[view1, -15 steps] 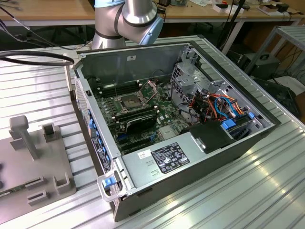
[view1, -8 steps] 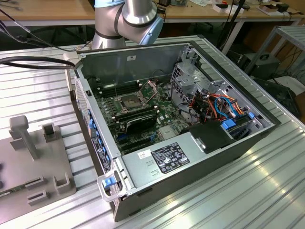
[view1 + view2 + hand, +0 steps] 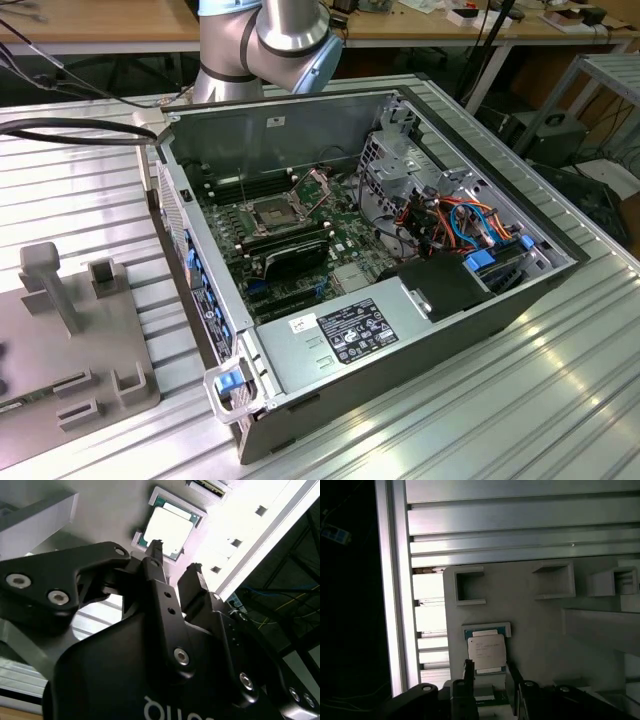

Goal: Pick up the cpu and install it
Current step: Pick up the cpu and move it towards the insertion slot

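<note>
The cpu [image 3: 486, 650], a flat silver-grey square chip, lies in a shallow framed nest on a grey fixture plate [image 3: 540, 630]. In the second wrist view the cpu [image 3: 167, 532] shows just beyond the black fingertips [image 3: 156, 547]. My gripper [image 3: 490, 672] hovers over the chip's near edge, open, with one finger to each side and nothing between them. In both wrist views the gripper [image 3: 175, 557] appears a little apart from the chip. In the exterior view the square black socket [image 3: 272, 212] sits on the motherboard with its metal frame [image 3: 320, 185] swung up.
The open computer case [image 3: 400, 330] lies on the ribbed aluminium table [image 3: 520, 400], with RAM sticks, a power supply [image 3: 350, 330] and coloured cables inside. The fixture plate [image 3: 60, 330] at the exterior view's left carries raised brackets. A table rail [image 3: 395, 605] runs beside the plate.
</note>
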You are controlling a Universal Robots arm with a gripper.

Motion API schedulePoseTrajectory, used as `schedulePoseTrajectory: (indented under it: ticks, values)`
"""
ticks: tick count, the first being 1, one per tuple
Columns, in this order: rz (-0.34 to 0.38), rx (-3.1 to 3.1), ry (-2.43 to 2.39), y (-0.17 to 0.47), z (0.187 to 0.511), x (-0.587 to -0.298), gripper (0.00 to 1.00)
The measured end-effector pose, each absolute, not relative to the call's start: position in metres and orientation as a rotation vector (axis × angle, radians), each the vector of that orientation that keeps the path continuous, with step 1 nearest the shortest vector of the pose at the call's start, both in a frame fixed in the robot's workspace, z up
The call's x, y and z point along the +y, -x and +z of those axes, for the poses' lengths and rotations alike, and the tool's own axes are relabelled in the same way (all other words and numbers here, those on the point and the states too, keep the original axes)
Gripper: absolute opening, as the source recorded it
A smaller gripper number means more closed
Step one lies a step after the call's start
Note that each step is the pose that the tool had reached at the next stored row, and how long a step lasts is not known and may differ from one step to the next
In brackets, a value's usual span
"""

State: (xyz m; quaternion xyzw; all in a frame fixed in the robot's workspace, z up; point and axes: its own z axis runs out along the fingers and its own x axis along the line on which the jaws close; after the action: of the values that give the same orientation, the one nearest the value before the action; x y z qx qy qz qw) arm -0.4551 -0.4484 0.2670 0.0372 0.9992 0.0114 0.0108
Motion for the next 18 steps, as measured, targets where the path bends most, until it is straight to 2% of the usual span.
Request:
schedulePoseTrajectory:
  ticks: [1,2,9,11,12,18]
  values:
    - [0.035,3.118,-0.116,0.4551,0.267,-0.4484,0.42]
    - [0.035,3.117,-0.116,0.4551,0.2669,-0.4484,0.48]
    - [0.035,3.118,-0.116,0.4552,0.2669,-0.4484,0.48]
    - [0.035,3.118,-0.116,0.4551,0.2669,-0.4484,0.49]
    - [0.035,3.118,-0.116,0.4552,0.2668,-0.4484,0.56]
    - [0.035,3.118,-0.116,0.4551,0.2631,-0.4484,0.56]
